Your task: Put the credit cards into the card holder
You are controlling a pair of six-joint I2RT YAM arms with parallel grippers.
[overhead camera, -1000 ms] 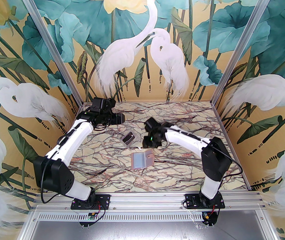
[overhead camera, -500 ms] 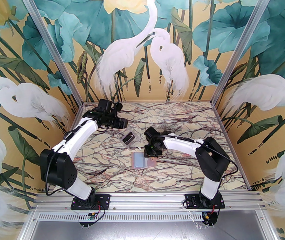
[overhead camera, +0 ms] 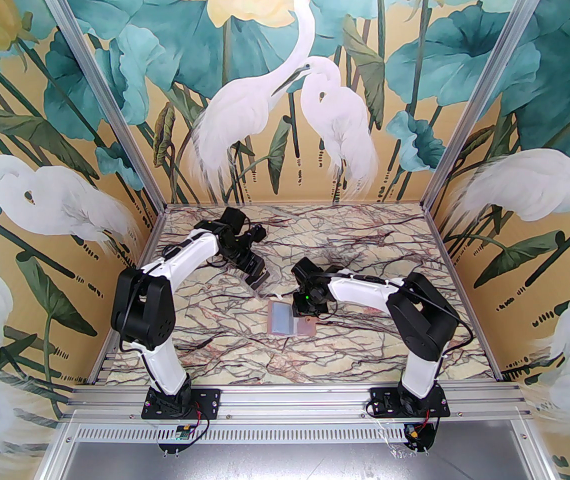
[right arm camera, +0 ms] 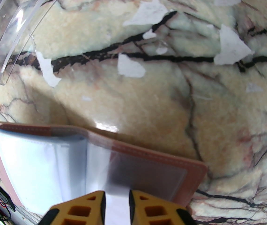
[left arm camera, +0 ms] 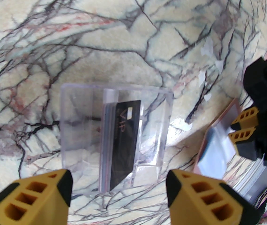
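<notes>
Zero cards are filed yet. Overhead: the card holder (overhead camera: 282, 320) lies open on the table (overhead camera: 365, 248). Left wrist: credit cards (left arm camera: 124, 135) sit in the clear box (left arm camera: 77, 106) just beside the card holder, left tool (left arm camera: 117, 179) wide above them. Right wrist: right tool (right arm camera: 117, 196) narrow on the card holder; grip unclear.

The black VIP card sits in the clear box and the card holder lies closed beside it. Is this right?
No: the card holder lies open, in the right wrist view; the black VIP card does sit in the clear box.
</notes>
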